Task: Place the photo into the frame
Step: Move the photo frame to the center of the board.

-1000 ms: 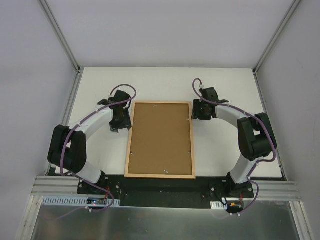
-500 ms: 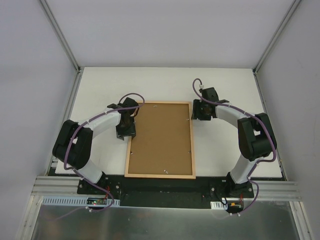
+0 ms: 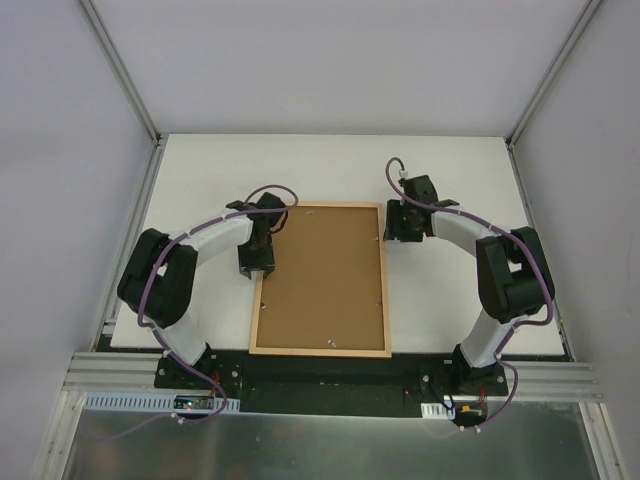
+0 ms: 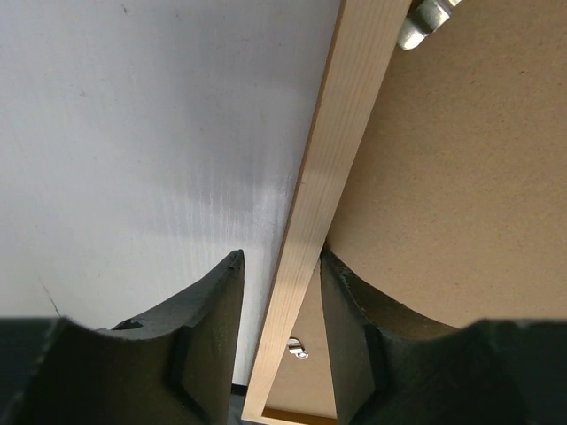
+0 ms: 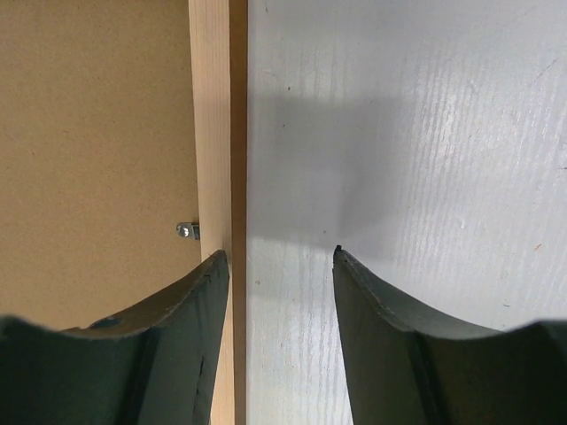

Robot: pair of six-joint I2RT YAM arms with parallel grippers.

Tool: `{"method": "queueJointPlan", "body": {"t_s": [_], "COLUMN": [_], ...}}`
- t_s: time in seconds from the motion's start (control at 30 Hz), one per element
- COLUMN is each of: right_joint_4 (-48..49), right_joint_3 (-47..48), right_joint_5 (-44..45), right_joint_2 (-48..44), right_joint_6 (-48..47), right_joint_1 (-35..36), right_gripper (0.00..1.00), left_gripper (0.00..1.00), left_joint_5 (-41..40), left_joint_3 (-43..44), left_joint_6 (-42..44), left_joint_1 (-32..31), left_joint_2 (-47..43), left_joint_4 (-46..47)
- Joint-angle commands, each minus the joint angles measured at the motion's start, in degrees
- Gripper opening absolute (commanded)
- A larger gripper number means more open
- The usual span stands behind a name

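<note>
The left gripper [image 4: 282, 263] gapes astride the left rail of the pale wooden rectangular frame [image 3: 320, 349], flat on the white counter [image 3: 450, 170], brown fibreboard backing board [image 3: 322, 275] inside; the right gripper [image 5: 279, 258] gapes at its right rail.

Left end effector [image 3: 257, 270] apparently reached frame [image 3: 320, 350].

Your top camera looked steeply down from the near side over the whole table [image 3: 200, 170] and frame [image 3: 320, 351]. Your wrist cameras looked down from very near on the left rail [image 4: 341, 150] and right rail [image 5: 210, 124], both shared with it.
</note>
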Motion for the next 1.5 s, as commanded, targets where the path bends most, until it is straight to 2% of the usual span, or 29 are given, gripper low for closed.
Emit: {"method": "queueJointPlan", "body": {"t_s": [0.0, 0.13, 0.4, 0.53, 0.7, 0.83, 1.27, 1.47], "right_joint_4": [-2.17, -2.26, -2.43, -2.34, -2.52, -2.61, -2.61, -2.26], "right_joint_3": [-0.7, -1.05, -1.05, -1.05, -0.96, -0.87, -1.14, -0.96], "right_joint_5": [1.12, 1.56, 1.03, 0.94, 0.59, 0.15, -0.64, -2.22], "right_joint_2": [-3.35, -4.05, -4.23, -4.4, -4.67, -4.58, -4.84, -4.05], "right_joint_6": [-0.85, -0.86, -1.03, -1.03, -1.21, -1.29, -1.38, -1.03], "right_joint_1": [-0.07, 0.02, 0.11, 0.11, 0.11, 0.11, 0.2, 0.37], "right_gripper": [0.52, 0.52, 0.52, 0.52, 0.52, 0.52, 0.52, 0.57], "left_gripper": [0.37, 0.34, 0.26, 0.17, 0.12, 0.04, 0.0, 0.0], "left_joint_5": [-8.78, -11.86, -10.29, -6.78, 0.6, 4.74, 7.11, 8.09], "left_joint_3": [-1.04, 2.12, 7.84, 8.63, 10.12, 12.41, 21.19, 28.14], "left_joint_6": [-2.38, -3.44, -2.13, 0.68, 5.86, 7.81, 6.4, 9.03], "left_joint_1": [-0.7, -2.37, -2.46, 0.08, 3.69, 4.04, -1.05, -0.88], "left_joint_2": [6.79, 11.01, 16.47, 16.65, 17.17, 18.67, 24.73, 26.58], "left_joint_4": [-4.04, -7.38, -8.88, -8.71, -8.27, -8.36, -9.41, -9.41]}}
